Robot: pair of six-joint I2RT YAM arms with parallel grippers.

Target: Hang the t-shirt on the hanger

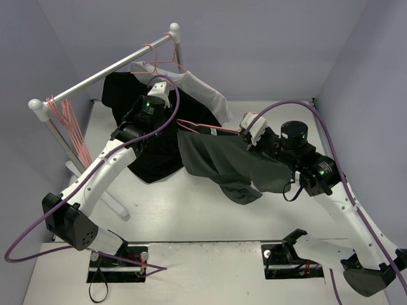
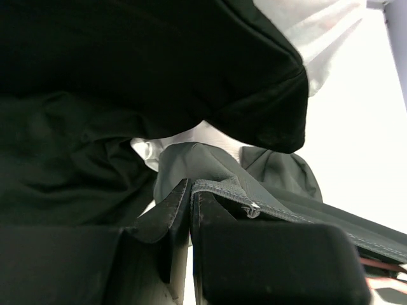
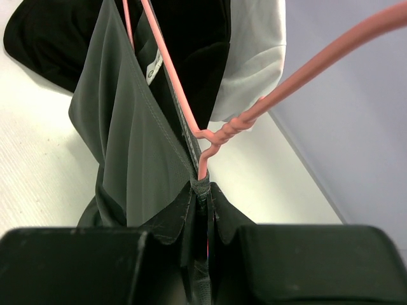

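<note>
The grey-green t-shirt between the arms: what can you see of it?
The t-shirt is soft, dark grey-green cloth with stitched hems and a small white label. It hangs in folds above the table, its top edge pinched by the left gripper and right gripper. The pink wire hanger lies along that edge.

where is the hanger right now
Top view centre: the hanger is only partly inside the t-shirt, just right of the black shirt. Its twisted neck rises out of the right gripper, which is shut.
</note>
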